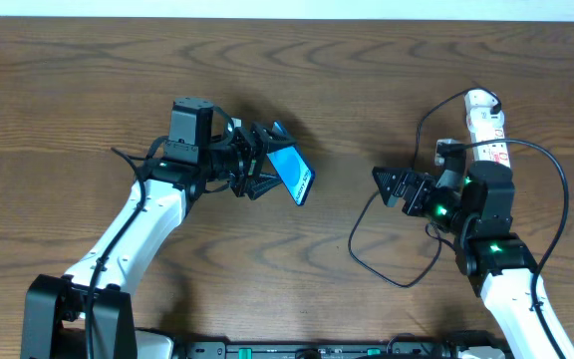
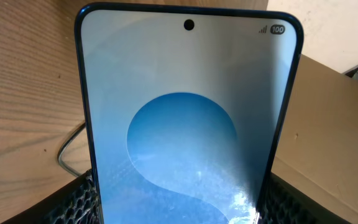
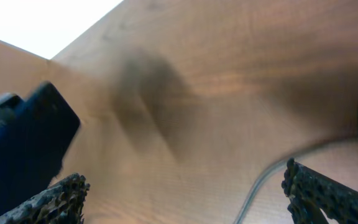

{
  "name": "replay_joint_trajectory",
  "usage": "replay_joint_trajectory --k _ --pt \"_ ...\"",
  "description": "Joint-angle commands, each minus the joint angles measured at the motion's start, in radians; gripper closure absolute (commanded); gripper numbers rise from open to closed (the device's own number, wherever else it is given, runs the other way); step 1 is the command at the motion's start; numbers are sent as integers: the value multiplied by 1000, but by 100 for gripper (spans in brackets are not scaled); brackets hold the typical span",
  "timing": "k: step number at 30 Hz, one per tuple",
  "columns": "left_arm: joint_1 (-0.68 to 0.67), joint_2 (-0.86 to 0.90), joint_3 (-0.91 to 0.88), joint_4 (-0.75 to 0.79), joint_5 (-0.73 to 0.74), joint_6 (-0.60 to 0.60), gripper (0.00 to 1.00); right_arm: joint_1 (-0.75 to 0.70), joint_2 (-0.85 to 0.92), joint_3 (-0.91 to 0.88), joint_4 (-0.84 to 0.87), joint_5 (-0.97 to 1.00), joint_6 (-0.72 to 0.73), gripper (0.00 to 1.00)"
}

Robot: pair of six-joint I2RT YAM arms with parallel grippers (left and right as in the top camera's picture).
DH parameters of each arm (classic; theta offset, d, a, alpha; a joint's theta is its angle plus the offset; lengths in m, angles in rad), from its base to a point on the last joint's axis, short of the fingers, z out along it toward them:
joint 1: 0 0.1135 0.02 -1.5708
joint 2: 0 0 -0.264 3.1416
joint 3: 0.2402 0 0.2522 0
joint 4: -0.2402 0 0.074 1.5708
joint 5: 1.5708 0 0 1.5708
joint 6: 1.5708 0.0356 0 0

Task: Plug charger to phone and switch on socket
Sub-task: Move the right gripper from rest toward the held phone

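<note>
My left gripper (image 1: 260,172) is shut on the phone (image 1: 293,175) and holds it tilted above the table, blue screen up. In the left wrist view the phone (image 2: 188,112) fills the frame between the two fingers of the left gripper (image 2: 179,202). My right gripper (image 1: 392,186) is open and empty, right of the phone and apart from it. The charger cable (image 1: 367,261) loops on the table below that gripper; its plug tip is not clear. The cable also shows in the right wrist view (image 3: 260,186) between the wide-apart fingers of the right gripper (image 3: 185,190). The white socket (image 1: 486,125) lies at the far right.
A black cable (image 1: 556,179) arcs over the right arm beside the socket. A thin cable (image 2: 67,152) lies on the wood right of the phone. A dark blurred shape (image 3: 23,143) is at the left of the right wrist view.
</note>
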Motion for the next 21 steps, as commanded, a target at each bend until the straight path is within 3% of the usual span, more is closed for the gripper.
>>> replay_joint_trajectory --k 1,12,21 --pt "3 -17 -1 9 39 -9 32 21 0 21 32 25 -7 1" --pt "3 -17 -1 9 42 -12 32 171 1 21 30 258 -7 1" --pt "3 -17 -1 9 42 -13 32 182 3 21 30 284 -6 1"
